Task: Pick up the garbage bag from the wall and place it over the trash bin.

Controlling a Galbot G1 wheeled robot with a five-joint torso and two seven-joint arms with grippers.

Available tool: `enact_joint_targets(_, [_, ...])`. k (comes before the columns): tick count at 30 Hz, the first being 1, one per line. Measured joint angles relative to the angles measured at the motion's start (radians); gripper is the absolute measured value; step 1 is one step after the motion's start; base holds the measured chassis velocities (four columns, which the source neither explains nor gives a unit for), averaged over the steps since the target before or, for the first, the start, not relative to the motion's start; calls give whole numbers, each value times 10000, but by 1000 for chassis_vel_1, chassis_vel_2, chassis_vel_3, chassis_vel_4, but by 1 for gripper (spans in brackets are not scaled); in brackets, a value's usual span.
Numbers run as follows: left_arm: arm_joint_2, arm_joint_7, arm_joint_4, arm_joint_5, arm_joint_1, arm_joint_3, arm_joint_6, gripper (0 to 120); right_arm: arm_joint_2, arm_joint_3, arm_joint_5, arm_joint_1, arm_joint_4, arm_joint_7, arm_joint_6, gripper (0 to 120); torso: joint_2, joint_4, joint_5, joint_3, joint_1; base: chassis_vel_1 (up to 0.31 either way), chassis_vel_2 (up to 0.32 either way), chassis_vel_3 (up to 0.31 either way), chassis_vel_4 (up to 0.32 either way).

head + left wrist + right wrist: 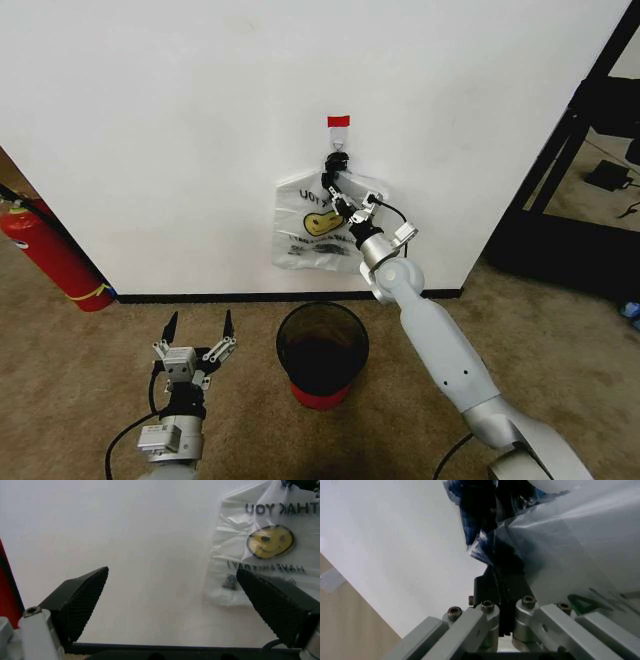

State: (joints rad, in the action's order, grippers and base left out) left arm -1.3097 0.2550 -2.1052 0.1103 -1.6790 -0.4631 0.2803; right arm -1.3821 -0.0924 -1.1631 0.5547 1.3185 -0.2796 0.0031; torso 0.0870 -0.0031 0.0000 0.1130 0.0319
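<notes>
Nearest, the left gripper [199,327] hovers high over the carpet with jaws spread wide. Beside it stands the round black mesh trash bin [321,352]. Farther off, the right gripper [334,178] clamps the handles of the translucent white smiley-face garbage bag [312,228], which hangs on the plain white wall [180,140].

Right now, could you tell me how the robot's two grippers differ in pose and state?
The left gripper hangs high over the carpet beside the trash bin, fingers spread open and empty. The right gripper is raised to the wall, fingers shut on the garbage bag near its hook. Both point toward the wall.
</notes>
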Motion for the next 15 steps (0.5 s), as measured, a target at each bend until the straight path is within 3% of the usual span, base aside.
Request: enact_joint_targets(15, [3, 14, 43, 2, 66, 110, 1, 100, 361, -28, 221, 626, 1237, 612, 134, 0, 0, 1, -1, 0, 0, 0, 0, 0, 0])
